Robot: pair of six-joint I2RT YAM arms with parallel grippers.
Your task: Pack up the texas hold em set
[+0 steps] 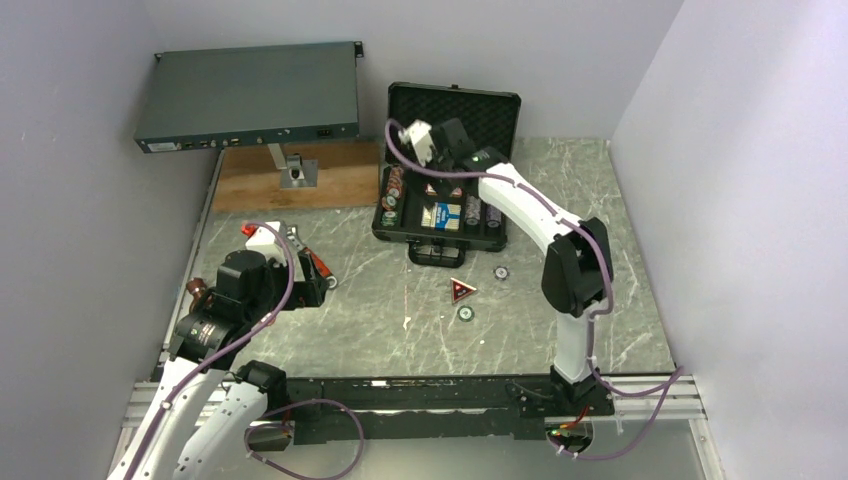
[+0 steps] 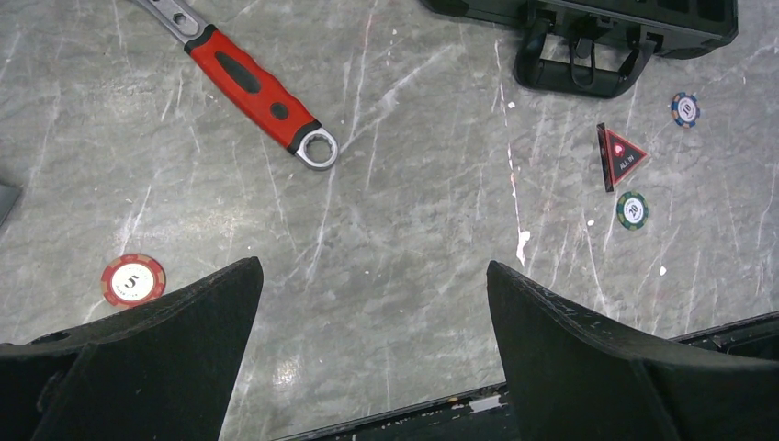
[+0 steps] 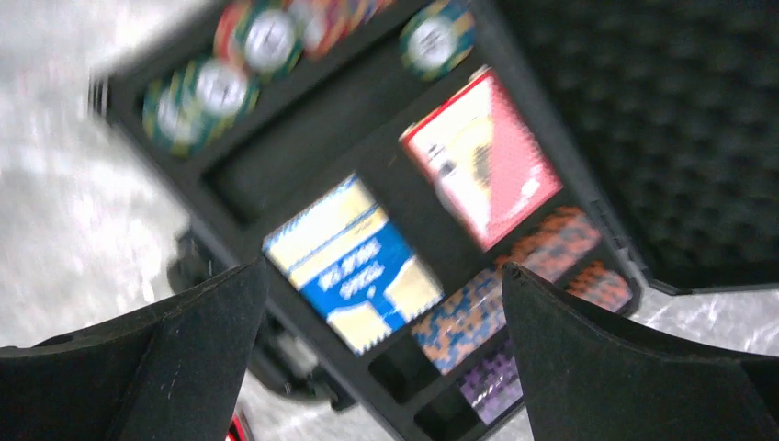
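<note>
A black hard case [image 1: 470, 240] is seen lying open at the far middle of a marbled grey table [image 1: 380, 320]. Its foam-lined lid [image 1: 455, 112] is stood upright at the back, and its one black handle [image 2: 579, 69] is turned toward the arms. Inside, one blue-and-yellow card box [image 3: 354, 266] is set in a middle compartment, and one red card box [image 3: 482, 156] is laid just beside it. Striped chips are packed on edge in rows [image 3: 468, 317] on either side. These cannot be counted, as the right wrist view is blurred.

Three loose chips are seen on the table in front of the case. A blue chip [image 2: 684, 108] marked 10 and a green chip [image 2: 632, 209] marked 20 lie near the handle. One red triangular token [image 2: 620, 156], lettered ALL IN, lies between them. A red chip [image 2: 133, 280] marked 5 lies well apart, far to the left.

The right gripper [image 3: 384, 276] is held above the open case, its fingers spread wide with nothing between them. The left gripper [image 2: 369, 276] is held over bare table, its fingers likewise parted and nothing grasped.

One red-handled wrench [image 2: 257, 92] is laid on the table to the left of the case. One flat grey electronics box [image 1: 250, 95] is raised at the far left, above a wooden board [image 1: 295, 180].
</note>
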